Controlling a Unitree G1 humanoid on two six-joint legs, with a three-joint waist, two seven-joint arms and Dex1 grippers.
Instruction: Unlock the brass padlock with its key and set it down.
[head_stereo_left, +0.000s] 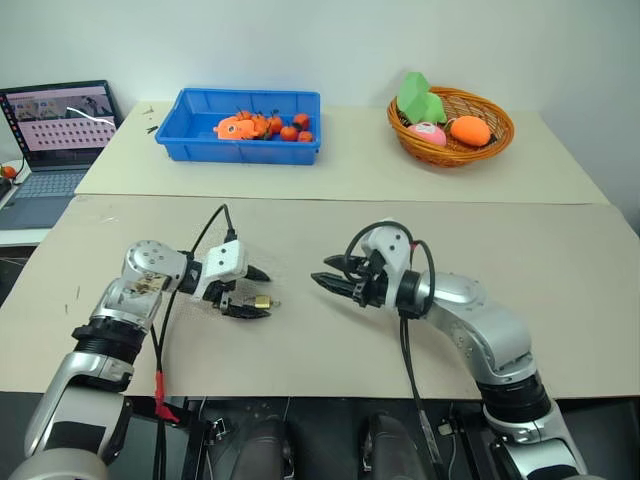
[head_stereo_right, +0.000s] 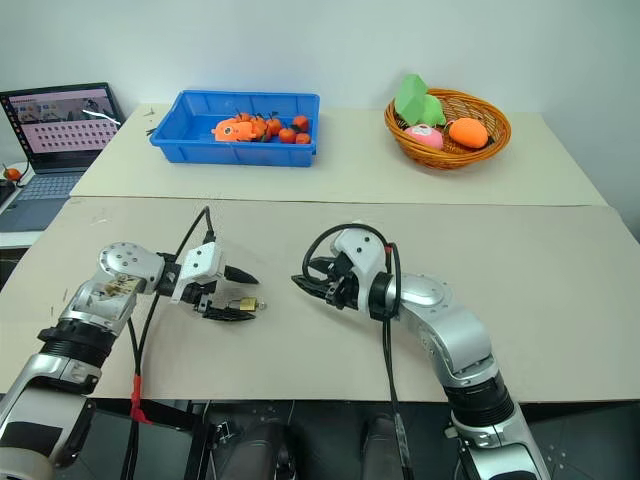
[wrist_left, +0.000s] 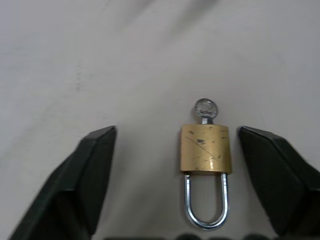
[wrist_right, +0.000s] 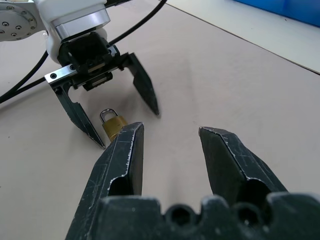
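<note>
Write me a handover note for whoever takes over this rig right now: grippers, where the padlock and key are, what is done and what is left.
Left gripper: open, fingers either side of the brass padlock, not touching it.
Right gripper: open, empty, above the table, pointing toward the left gripper, clear of the lock.
Padlock: flat on the table between the left fingers, shackle toward the gripper.
Key: sticking out of the lock body's far end.
Done: key is in the lock. Whether the shackle has been released cannot be told; it sits down in the body.
Left: grip the body with the left, turn the key with the right if locked, set it down.

Head pair overlooks table (head_stereo_left: 560, 250); wrist cams close, low.
</note>
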